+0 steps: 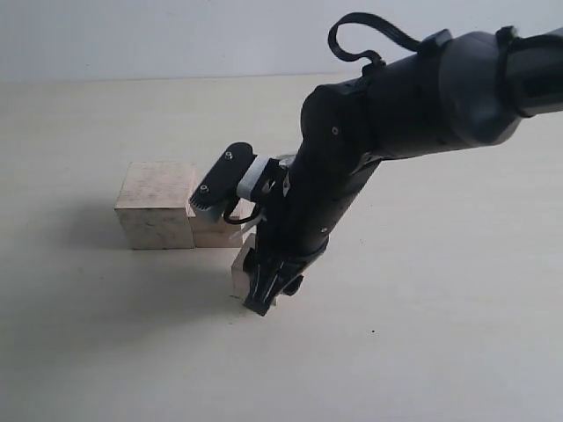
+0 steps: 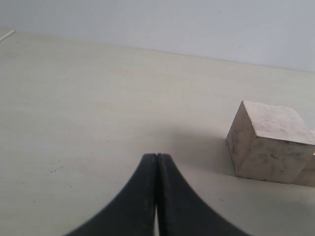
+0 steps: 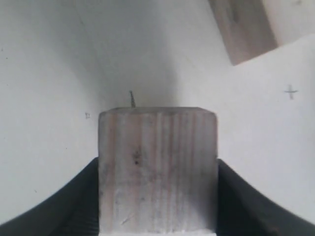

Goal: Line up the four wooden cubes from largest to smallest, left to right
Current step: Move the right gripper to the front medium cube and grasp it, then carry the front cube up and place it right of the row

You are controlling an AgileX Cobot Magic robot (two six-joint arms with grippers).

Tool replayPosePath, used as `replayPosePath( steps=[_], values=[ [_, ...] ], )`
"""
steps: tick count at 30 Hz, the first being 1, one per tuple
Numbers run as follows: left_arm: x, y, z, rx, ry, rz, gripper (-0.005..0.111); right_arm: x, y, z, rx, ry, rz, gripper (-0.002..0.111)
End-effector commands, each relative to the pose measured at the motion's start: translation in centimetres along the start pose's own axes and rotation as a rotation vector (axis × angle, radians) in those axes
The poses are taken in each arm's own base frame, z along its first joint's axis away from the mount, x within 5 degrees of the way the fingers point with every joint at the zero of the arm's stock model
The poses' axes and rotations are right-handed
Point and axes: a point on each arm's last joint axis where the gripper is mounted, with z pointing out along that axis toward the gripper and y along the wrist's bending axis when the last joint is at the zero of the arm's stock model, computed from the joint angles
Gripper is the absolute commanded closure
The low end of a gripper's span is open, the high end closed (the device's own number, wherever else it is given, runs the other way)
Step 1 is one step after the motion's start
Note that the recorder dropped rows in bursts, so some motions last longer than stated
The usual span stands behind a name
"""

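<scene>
My right gripper (image 1: pixel 264 297) is clamped on a small cube (image 3: pixel 157 167), its fingers (image 3: pixel 69 211) pressed against two opposite faces. It holds that cube low at the table (image 1: pixel 422 352), just in front of the mid cube (image 1: pixel 214 234); I cannot tell whether it touches the surface. In the exterior view the mid cube sits touching the right side of the big cube (image 1: pixel 157 205). My left gripper (image 2: pixel 156 169) has its fingers together, holding nothing, with the big cube a little ahead of it.
</scene>
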Motion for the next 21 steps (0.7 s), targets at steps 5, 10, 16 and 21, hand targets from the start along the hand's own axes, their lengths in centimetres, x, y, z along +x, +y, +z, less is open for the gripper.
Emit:
replayPosePath(
  steps=[5, 10, 16, 21],
  values=[
    [0.0, 0.0, 0.0, 0.007, -0.010, 0.004, 0.107, 0.9, -3.8, -3.4, 0.236, -0.003, -0.094, 0.108],
    [0.0, 0.0, 0.0, 0.007, -0.010, 0.004, 0.107, 2.6, -7.1, -4.1, 0.255, -0.005, -0.009, 0.108],
    [0.0, 0.0, 0.0, 0.007, -0.010, 0.004, 0.107, 2.9, -6.6, -4.2, -0.039, -0.122, -0.151, 0.108],
    [0.0, 0.0, 0.0, 0.007, -0.010, 0.004, 0.107, 2.2, -6.9, -4.1, 0.026, -0.183, -0.327, 0.108]
  ],
)
